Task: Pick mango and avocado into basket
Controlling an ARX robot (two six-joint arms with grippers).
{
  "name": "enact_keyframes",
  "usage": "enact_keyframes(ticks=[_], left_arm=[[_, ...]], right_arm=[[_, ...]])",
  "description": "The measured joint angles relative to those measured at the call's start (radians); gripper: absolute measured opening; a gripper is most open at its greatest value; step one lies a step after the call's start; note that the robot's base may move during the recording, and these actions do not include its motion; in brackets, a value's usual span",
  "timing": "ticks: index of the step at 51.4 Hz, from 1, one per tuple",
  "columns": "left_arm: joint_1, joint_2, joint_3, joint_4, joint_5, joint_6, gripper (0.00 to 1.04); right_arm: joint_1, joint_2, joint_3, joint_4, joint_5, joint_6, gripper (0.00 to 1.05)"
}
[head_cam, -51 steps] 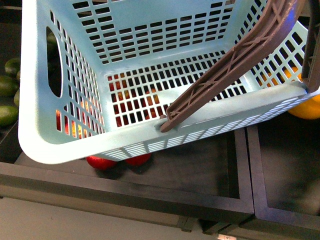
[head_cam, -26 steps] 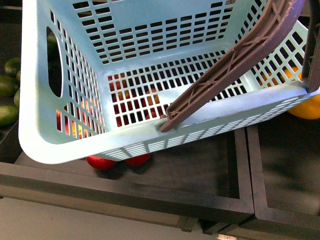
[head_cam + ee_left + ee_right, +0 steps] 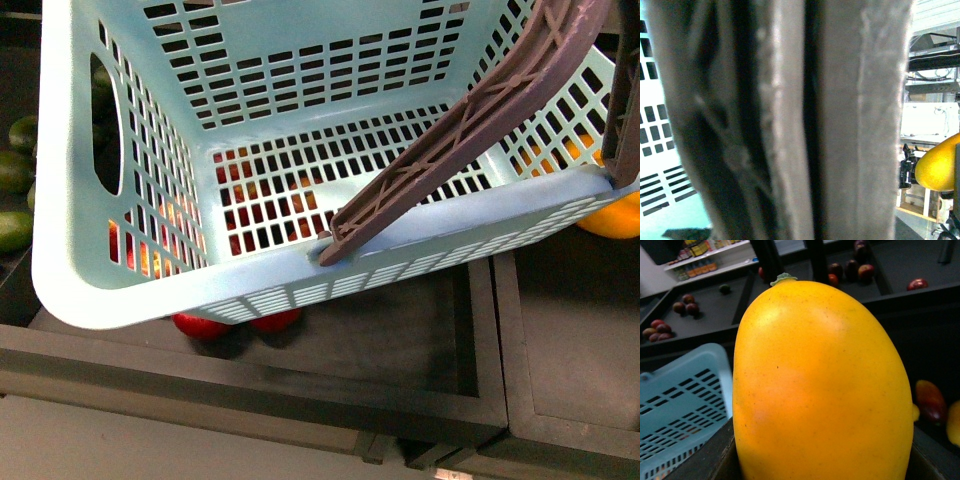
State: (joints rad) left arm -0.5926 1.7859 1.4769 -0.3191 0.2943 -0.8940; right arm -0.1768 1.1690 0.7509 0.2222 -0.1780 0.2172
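- Over the last second the basket [image 3: 300,270] has drifted slightly toward your left in the front view. Its near-left corner now covers a little more of the green fruit there.
- The mango [image 3: 820,385] has hardly moved. In the front view it sits at the far right, outside the basket and just below the rim, so it has not yet come over the opening.
- Your right hand [image 3: 822,467] looks closed around the mango. The fruit fills the right wrist view, stem end pointing away, with dark finger parts showing at both lower corners.
- The left wrist view is filled by the brown handle [image 3: 790,120]. Only bits of the fingers show, so you cannot tell whether the left hand is open or closed.
- The basket floor looks bare. The colours behind its slots are fruit lying underneath, like the red fruits [image 3: 205,325] in the dark bin [image 3: 400,340].
- The avocado [image 3: 14,172], judging by its dull green skin, lies with others at the far left, untouched.
- Nothing is delivered yet, so the mango needs lifting above the rim.
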Motion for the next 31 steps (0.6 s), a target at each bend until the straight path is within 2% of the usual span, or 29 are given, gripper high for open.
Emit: enact_keyframes(ticks=[8,15,31], left_arm=[[0.0,0.0,0.0,0.0,0.0,0.0,0.26],[0.0,0.0,0.0,0.0,0.0,0.0,0.26],[0.0,0.0,0.0,0.0,0.0,0.0,0.26]], right_arm=[[0.138,0.023,0.002,0.04,0.068,0.004,0.62],[0.221,0.074,0.009,0.071,0.105,0.004,0.62],[0.347,0.168,0.013,0.119,0.156,0.004,0.62]])
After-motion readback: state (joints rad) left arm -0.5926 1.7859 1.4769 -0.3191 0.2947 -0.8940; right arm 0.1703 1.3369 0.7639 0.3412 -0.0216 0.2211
